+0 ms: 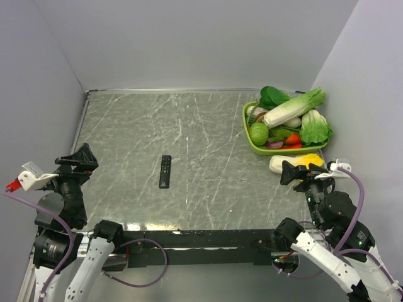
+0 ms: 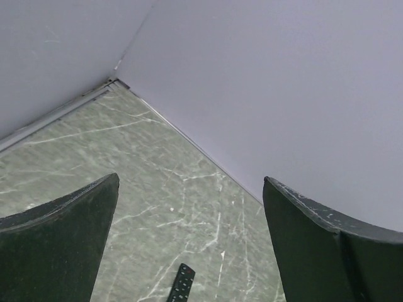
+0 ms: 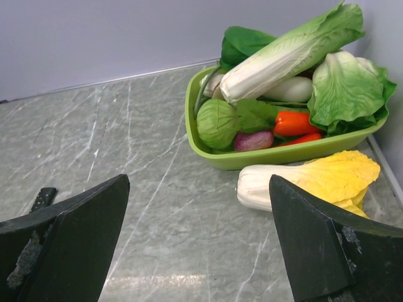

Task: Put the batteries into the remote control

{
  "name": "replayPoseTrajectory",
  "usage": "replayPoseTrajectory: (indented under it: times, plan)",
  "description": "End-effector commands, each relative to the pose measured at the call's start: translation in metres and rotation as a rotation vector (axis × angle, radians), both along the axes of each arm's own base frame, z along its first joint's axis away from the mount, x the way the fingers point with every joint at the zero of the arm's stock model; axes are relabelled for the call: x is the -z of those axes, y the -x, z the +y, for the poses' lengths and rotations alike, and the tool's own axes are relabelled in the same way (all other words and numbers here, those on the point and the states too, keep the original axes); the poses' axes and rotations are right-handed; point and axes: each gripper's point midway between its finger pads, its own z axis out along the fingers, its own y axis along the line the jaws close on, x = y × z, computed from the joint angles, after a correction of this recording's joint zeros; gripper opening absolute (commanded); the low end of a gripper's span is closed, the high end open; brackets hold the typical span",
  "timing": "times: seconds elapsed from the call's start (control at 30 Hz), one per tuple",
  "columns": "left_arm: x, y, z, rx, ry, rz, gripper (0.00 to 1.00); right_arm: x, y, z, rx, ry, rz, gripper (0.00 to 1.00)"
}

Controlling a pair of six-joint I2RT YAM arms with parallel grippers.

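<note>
The remote control is a slim black bar lying lengthwise near the middle of the marbled table, buttons up. Its top end shows at the bottom of the left wrist view, and a sliver of it sits at the left edge of the right wrist view. No batteries show in any view. My left gripper hovers at the table's left side, jaws wide open and empty. At the right side my right gripper is held above the table, open and empty too.
A green tray of toy vegetables stands at the back right, holding a cabbage, lettuce and peppers. A white and yellow toy cabbage lies on the table just in front of it, near my right gripper. Grey walls enclose the table on three sides.
</note>
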Motion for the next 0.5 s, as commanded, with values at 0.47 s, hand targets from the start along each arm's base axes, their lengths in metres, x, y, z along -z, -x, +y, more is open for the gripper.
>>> replayPoseTrajectory:
  times: [0.47]
  plan:
    - [0.0159, -0.0101, 0.0061, -0.057, 0.008, 0.078, 0.99, -0.0067, 0.0038, -0.0010, -0.015, -0.054, -0.060, 1.00]
